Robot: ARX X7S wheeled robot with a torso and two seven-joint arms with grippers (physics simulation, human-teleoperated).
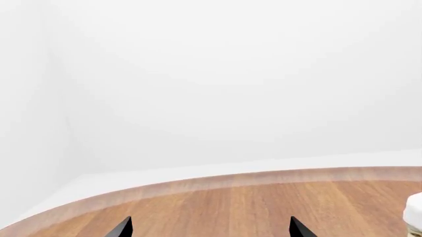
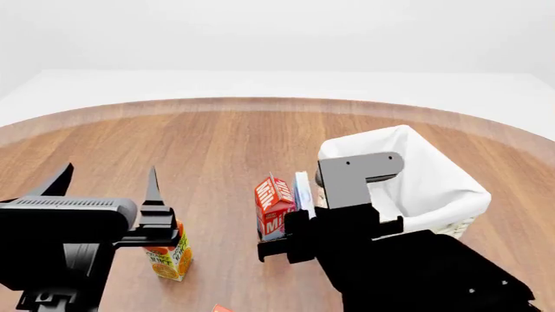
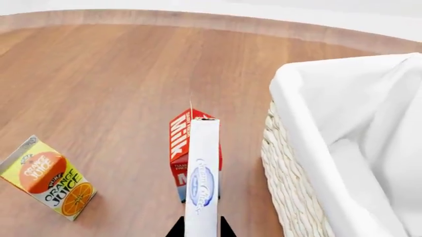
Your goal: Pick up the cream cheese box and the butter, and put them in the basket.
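Setting: pale, featureless walls behind a round wooden table (image 2: 217, 143) with a lighter edge band.

Cream cheese box: the cream cheese box (image 3: 201, 182) is gripped between the fingers of the right gripper (image 3: 201, 231); its long axis runs straight out from the fingers, thin edge facing the wrist camera.

Where it sits: in the head view the cream cheese box (image 2: 303, 193) appears lifted off the table, just beside the milk carton (image 2: 273, 207) and near the basket's near wall.

Basket: the basket (image 2: 451, 188) lies to the robot's right of the held box, close by; its white liner is open at the top.

Key relation: the box is on the outer side of the basket rim, so my guess is that it must travel rightward and over the rim.

Left gripper: the left gripper (image 2: 108, 185) hangs over the orange juice carton (image 2: 169, 259), fingers spread apart and holding nothing.

Butter: only a red sliver (image 2: 222, 308) shows at the head view's lower edge; I cannot tell whether that is the butter.

Nearer arm: the right, already carrying the box.
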